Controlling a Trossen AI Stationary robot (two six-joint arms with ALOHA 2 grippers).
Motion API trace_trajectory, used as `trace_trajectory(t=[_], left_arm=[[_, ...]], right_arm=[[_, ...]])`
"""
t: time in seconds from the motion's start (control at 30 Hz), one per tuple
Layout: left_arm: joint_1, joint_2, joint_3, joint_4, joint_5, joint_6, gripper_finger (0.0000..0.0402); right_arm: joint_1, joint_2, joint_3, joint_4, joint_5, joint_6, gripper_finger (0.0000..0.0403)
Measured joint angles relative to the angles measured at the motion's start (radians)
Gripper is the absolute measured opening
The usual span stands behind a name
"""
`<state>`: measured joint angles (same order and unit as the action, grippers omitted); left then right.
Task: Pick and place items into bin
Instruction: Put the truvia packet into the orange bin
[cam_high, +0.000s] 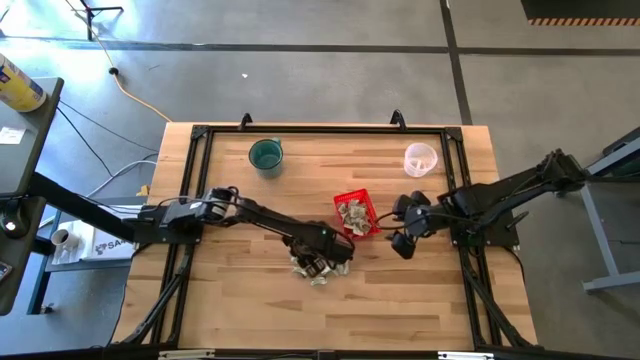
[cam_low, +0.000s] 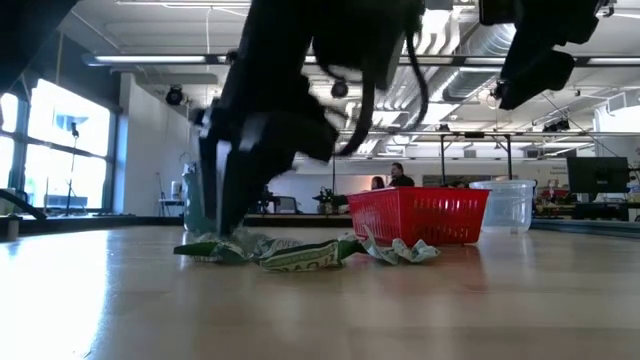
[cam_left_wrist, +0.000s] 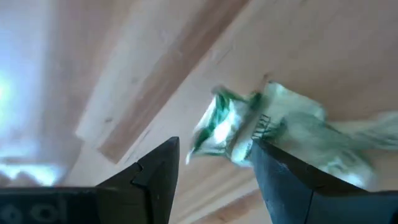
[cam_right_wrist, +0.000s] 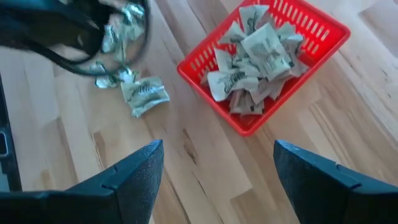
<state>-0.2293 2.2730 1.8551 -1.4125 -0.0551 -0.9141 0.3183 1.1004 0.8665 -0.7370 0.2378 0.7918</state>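
Note:
Loose crumpled green-and-whitish items lie in a small pile on the table near its middle, in front of the red basket. Several more items fill the red basket. My left gripper is down at the pile, open, its fingers pointing down to table level. In the left wrist view one crumpled piece sits between the open fingers of the left gripper. My right gripper hovers open just right of the basket, above the table. My left gripper comes at the pile from above, its open fingers on either side of one crumpled piece. One fingertip lies next to the piece's edge. I cannot tell whether it touches. The piece lies on the table.
A teal cup stands toward the far left of the table and a clear plastic cup toward the far right. Another loose piece lies between pile and basket. People show in the room behind. Bare wood lies along the near edge.

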Motion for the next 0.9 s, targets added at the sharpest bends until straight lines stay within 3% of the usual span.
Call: trace_trajectory(t=[0.23,0.57,0.7,0.9], left_arm=[[0.007,-0.006,-0.101,0.069,0.037,0.07,0.0234],[0.013,-0.011,-0.004,0.06,0.071,0.188,0.0234],[0.021,-0.043,0.047,0.055,0.039,0.207,0.0234],[0.088,-0.067,0.018,0.035,0.041,0.206,0.0234]], right_arm=[[0.005,0.0,0.0,0.019,0.014,0.064,0.0293],[-0.012,0.0,0.0,0.035,0.051,0.117,0.0293],[-0.037,0.0,0.0,0.035,0.052,0.143,0.0293],[-0.067,0.0,0.0,0.049,0.052,0.148,0.0293]])
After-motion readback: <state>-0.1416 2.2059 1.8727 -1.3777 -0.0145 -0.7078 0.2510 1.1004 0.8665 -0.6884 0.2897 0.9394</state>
